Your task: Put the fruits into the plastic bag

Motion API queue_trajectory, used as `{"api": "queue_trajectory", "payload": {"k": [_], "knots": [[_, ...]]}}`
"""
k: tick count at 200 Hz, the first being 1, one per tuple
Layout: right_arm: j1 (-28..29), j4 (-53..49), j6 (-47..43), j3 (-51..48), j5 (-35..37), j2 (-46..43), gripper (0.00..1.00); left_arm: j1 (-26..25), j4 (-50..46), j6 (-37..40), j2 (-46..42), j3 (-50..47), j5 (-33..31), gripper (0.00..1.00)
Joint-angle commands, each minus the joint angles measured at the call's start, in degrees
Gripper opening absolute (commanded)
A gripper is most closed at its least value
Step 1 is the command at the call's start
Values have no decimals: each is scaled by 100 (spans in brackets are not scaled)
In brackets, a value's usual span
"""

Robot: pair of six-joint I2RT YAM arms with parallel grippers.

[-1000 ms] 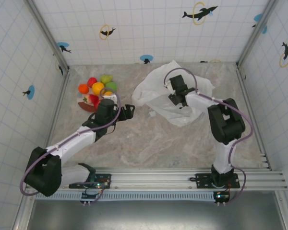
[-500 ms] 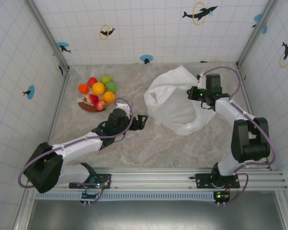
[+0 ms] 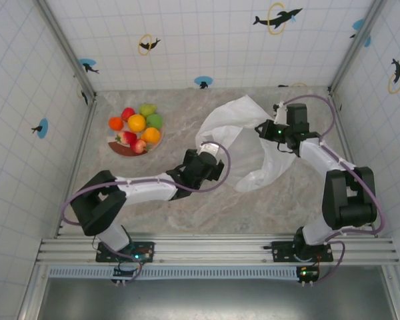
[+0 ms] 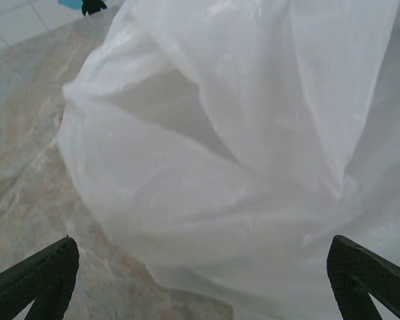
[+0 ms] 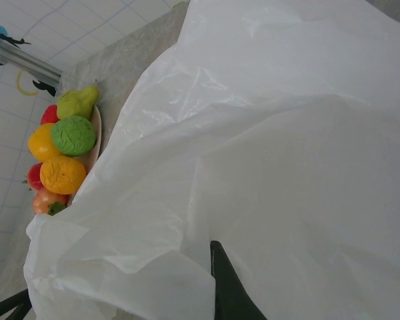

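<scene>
Mid-table: left gripper (image 3: 212, 152) spread wide and empty, facing the plastic bag (image 3: 233, 123).
Its jaws have the bag's near edge just ahead, likely the next grip. Beyond, the right gripper (image 3: 269, 131) pinches the far side. At far left, well apart, the fruits (image 3: 137, 127) sit on a plate (image 3: 120, 149).

1 open strip of desk (image 3: 180, 113) between fruits (image 3: 137, 123) and plastic bag (image 3: 230, 123); left arm (image 3: 147, 190) lies across near side.
</scene>
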Motion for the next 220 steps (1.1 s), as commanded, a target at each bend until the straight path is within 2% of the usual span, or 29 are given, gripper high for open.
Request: {"api": "queue_trajectory", "payload": {"k": [1, 23, 48, 93, 109, 115, 137, 163, 193, 220], "knots": [[30, 122, 43, -117, -154, -209, 0, -60, 141, 638, 380, 334, -418, 98], [51, 90, 11, -129, -188, -212, 0, -73, 416, 877, 717, 552, -529, 96], [107, -19, -98, -123, -216, -215, 0, -71, 763, 1104, 1048, 717, -860, 83], [199, -426, -820, -136, 45, -411, 0, -43, 971, 1034, 826, 717, -627, 33], [339, -609, -1265, -193, 416, -559, 0, -44, 884, 902, 515, 482, -269, 6], [421, -630, -1412, -240, 659, -636, 0, -44, 817, 835, 384, 450, -144, 0], [847, -557, -2069, -527, 1475, -994, 1, -39, 542, 713, -172, 374, 562, 0], [1338, -226, -2731, -980, 2618, -1477, 17, -19, 146, 576, -736, 403, 1342, 0], [1831, 397, -3221, -1550, 3507, -1935, 39, 114, 33, 284, -1157, 329, 2175, 0], [2046, 963, -3437, -1929, 3980, -2108, 48, 307, 129, -12, -1326, 196, 2753, 0]]}}
